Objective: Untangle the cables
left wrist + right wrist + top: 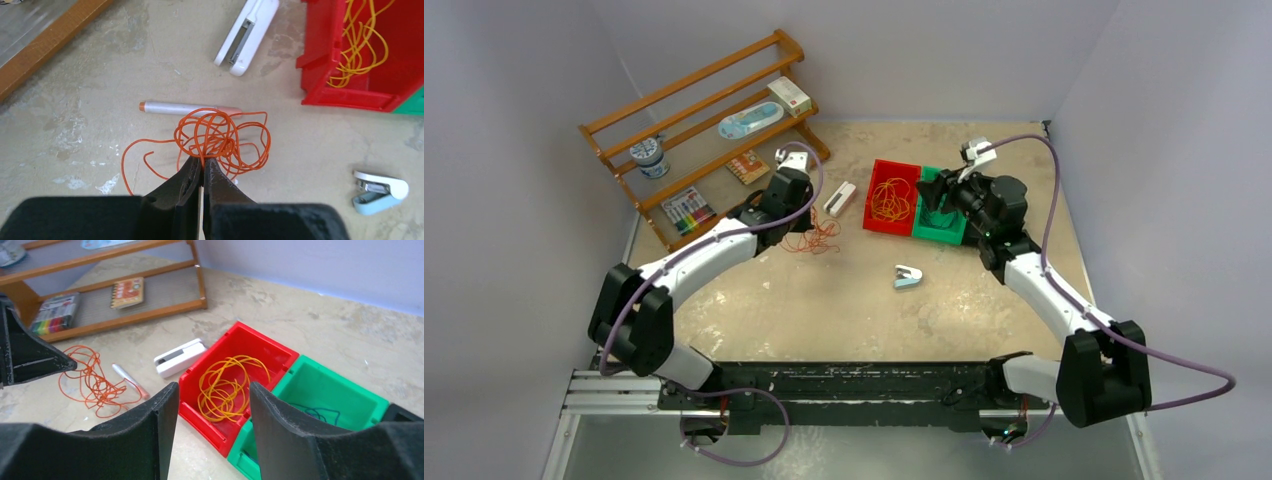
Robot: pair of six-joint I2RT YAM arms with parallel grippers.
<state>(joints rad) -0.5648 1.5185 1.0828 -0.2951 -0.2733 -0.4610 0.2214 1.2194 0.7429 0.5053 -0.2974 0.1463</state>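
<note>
Mottled tabletop, where the left gripper point(202, 164) pinched the red-orange cable tangle point(222, 137) and the right gripper point(212, 390) gaped wide; a one-sided pull risked tightening knots.

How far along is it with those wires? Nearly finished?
Well along, it seems. Looks done: a yellow-orange cable lies in the red bin and a dark cable in the green bin. In hand: the left gripper is shut on the red-orange cable, a loopy knot beside a silver pen on the table. Left to do: loosening that knot. The right gripper hangs open and empty above the bins.
</note>
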